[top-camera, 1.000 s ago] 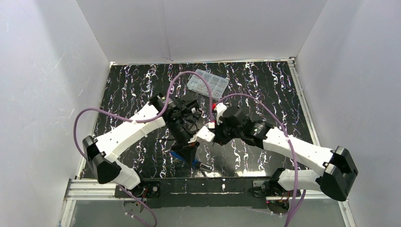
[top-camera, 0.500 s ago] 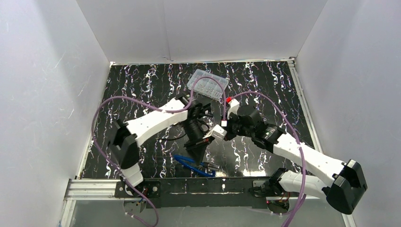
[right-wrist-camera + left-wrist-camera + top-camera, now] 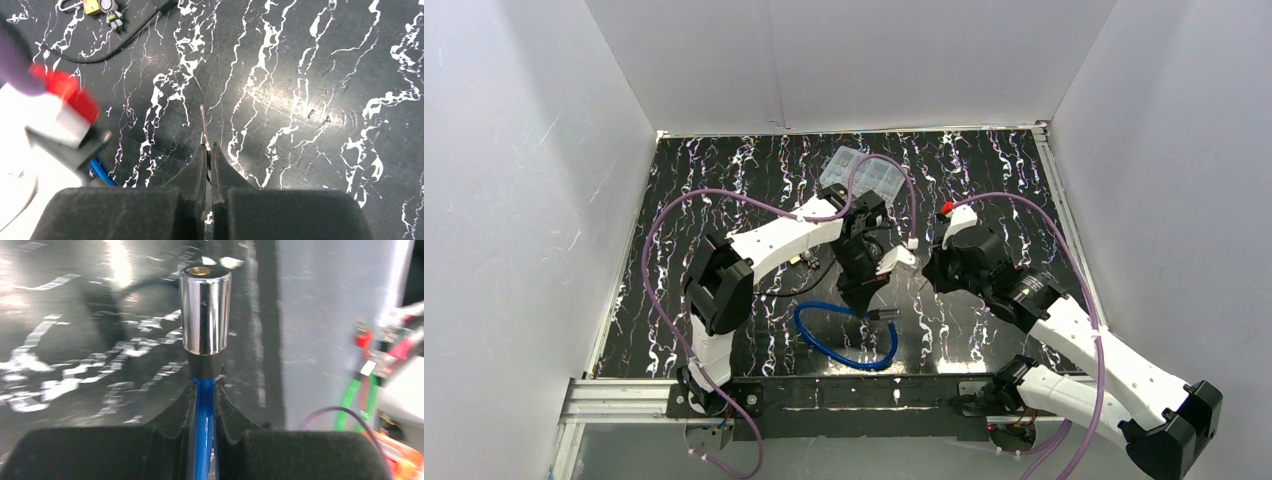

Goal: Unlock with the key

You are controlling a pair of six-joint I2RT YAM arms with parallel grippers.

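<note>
The left gripper (image 3: 204, 392) is clamped on the blue cable (image 3: 202, 440) just below its chrome lock barrel (image 3: 205, 310), keyhole end facing away. The right gripper (image 3: 208, 150) is closed on the thin key (image 3: 203, 122), whose blade juts forward over the black marbled table (image 3: 310, 60), apart from the lock

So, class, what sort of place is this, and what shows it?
Probably a robot test cell in a lab. Plain white walls box in a black marbled tabletop, and a left arm and right arm are mounted by a metal rail at its near edge.
</note>
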